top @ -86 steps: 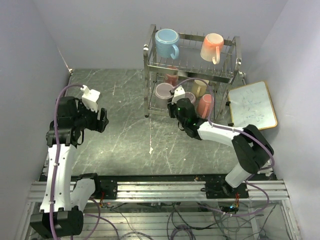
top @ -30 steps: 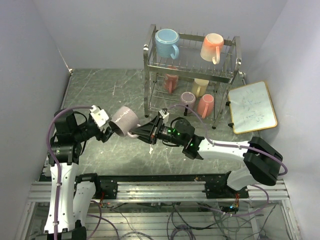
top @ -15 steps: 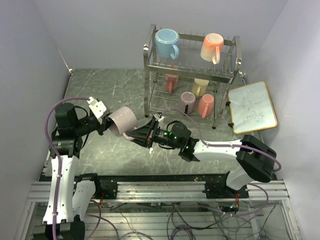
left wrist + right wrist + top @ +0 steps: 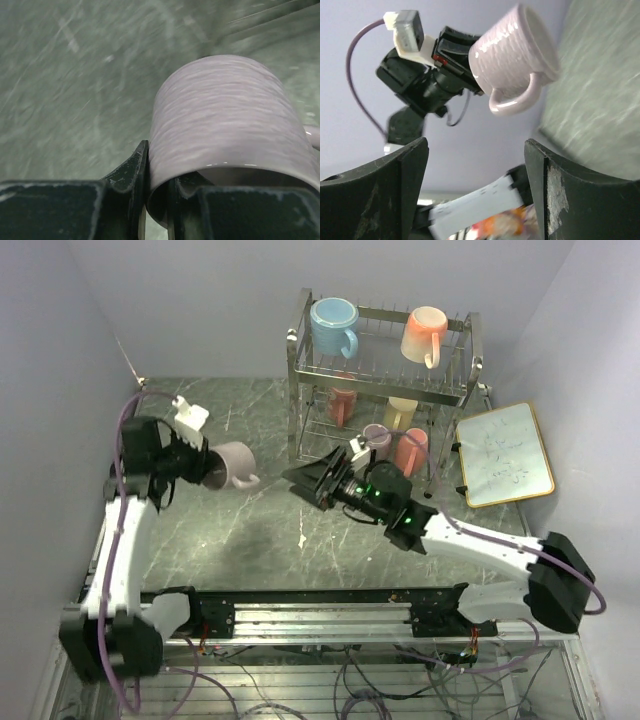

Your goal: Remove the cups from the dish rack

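Mauve ceramic is sitting clenched in my left pincer (image 4: 207, 462): one finger is reaching inside the mauve mug (image 4: 232, 465) and the other is pressing on the outside of its wall, so I am gripping it by the rim alone. It is lying sideways in the air over the left part of the worktop (image 4: 260, 540), well apart from the dish rack (image 4: 293, 400). To set it down well, I am planning to keep the squeeze firm, since a rim grip lets the mug swing. Then I should be turning the base downward, lowering until it meets the stone, and only then letting go. My right pincer (image 4: 308, 480) is standing released and empty, jaws spread, pointing at the mug from near the rack's foot. A second ago that right pincer was gripping this mug near its handle while the left was closing in. Since then the right has let go and drawn back toward the rack, and the left has carried the mug leftward.
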